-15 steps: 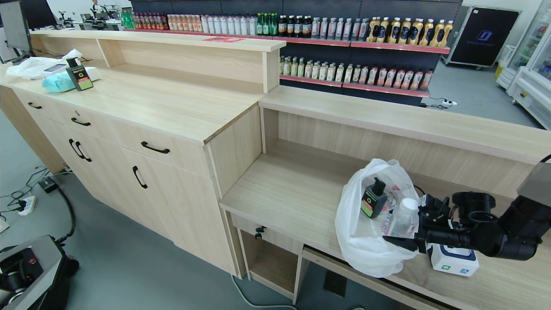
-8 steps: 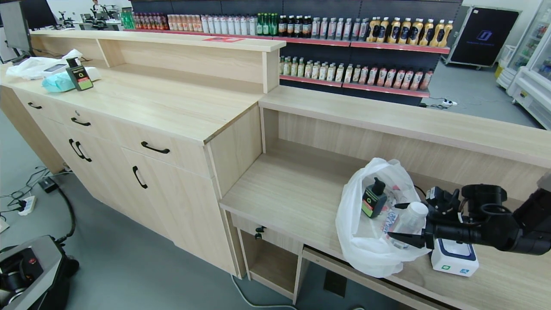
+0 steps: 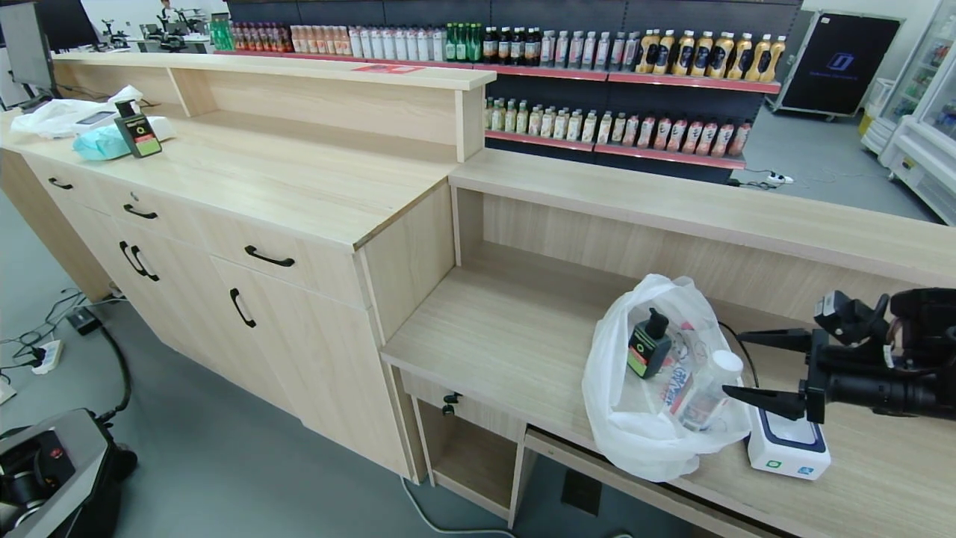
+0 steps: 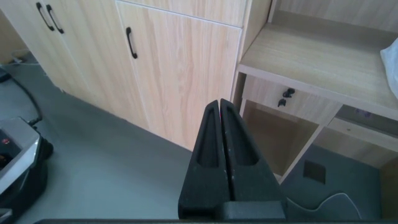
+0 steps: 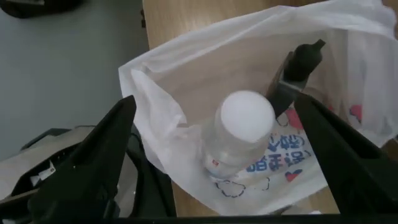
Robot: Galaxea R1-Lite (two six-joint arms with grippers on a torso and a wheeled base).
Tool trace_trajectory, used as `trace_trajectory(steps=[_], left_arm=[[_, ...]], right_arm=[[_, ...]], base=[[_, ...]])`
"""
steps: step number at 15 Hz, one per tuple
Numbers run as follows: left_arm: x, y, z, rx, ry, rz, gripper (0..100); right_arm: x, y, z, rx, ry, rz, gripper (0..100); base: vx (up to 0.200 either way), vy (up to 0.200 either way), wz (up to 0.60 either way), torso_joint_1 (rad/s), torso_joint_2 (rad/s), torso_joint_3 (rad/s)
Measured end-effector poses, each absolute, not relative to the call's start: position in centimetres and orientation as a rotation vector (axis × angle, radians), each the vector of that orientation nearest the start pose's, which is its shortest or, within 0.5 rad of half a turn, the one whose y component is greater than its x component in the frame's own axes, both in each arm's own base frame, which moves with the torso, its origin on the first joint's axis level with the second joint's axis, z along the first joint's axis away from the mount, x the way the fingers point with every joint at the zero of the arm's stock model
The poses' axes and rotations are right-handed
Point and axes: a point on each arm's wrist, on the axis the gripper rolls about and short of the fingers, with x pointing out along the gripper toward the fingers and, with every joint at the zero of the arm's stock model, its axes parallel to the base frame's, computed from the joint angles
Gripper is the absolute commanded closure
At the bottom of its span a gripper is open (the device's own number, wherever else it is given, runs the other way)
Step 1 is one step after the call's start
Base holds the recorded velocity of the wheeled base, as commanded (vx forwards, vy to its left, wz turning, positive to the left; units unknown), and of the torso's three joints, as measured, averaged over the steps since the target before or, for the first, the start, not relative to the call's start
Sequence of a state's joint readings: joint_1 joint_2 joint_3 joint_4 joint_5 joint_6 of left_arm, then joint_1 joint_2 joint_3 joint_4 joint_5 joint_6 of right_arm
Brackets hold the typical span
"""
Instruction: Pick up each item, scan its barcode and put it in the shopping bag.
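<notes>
Overhead, right jaws gape beside the shopping bag [image 3: 606, 396]; wrist-side, left jaws sit clenched.

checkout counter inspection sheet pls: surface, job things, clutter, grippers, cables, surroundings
surface: lower counter, pale wood, bare beside the bag
job's things: white shopping bag standing open; black pump bottle upright inside; clear white-capped bottle leaning inside; white scanner box touching the bag's side
clutter: teal pack with a white bag and a dark pump bottle on the far raised counter
grippers: right gripper open at the bag's mouth, gripping nothing; left gripper shut, empty, above the floor before the cabinets
cables: black cable behind the bag; power strip with leads on the floor
surroundings: drink shelves behind the counter
</notes>
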State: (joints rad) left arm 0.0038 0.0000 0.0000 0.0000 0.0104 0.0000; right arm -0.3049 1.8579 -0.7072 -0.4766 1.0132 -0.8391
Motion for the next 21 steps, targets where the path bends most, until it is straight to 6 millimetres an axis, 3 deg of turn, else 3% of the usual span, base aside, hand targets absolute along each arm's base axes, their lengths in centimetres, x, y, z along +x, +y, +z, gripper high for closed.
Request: trace_trajectory(steps=[2, 6, 10, 13, 16, 21], left_arm=[[-2.3, 0.0, 7.5, 0.000, 0.000, 0.014, 100], [-2.3, 0.0, 7.5, 0.000, 0.000, 0.015, 100], [-2.3, 0.0, 7.6, 0.000, 0.000, 0.014, 100], [-2.3, 0.0, 7.5, 0.000, 0.000, 0.014, 100], [-2.3, 0.0, 7.5, 0.000, 0.001, 0.015, 100], [-2.3, 0.0, 7.5, 0.000, 0.001, 0.014, 100]], right_arm=[[27.3, -8.3, 12.0, -0.429, 0.225, 0.714, 0], [25.1, -10.3, 15.1, -0.553, 0.262, 0.420, 0], [23.5, -11.1, 17.4, -0.408, 0.289, 0.184, 0], [23.2, -10.2, 19.1, -0.253, 0.276, -0.062, 0], [21.8, -9.0, 19.7, -0.090, 0.207, -0.087, 0], [16.8, -5.5, 18.7, -0.070, 0.124, -0.055, 0]], base=[[0.000, 0.000, 0.00, 0.000, 0.00, 0.000], [0.000, 0.000, -0.60, 0.000, 0.00, 0.005], [0.000, 0.000, -0.60, -0.054, 0.10, 0.061], [0.000, 0.000, -0.40, -0.165, 0.32, 0.162], [0.000, 0.000, 0.00, -0.160, 0.34, 0.163], [0.000, 0.000, 0.00, -0.167, 0.34, 0.161]])
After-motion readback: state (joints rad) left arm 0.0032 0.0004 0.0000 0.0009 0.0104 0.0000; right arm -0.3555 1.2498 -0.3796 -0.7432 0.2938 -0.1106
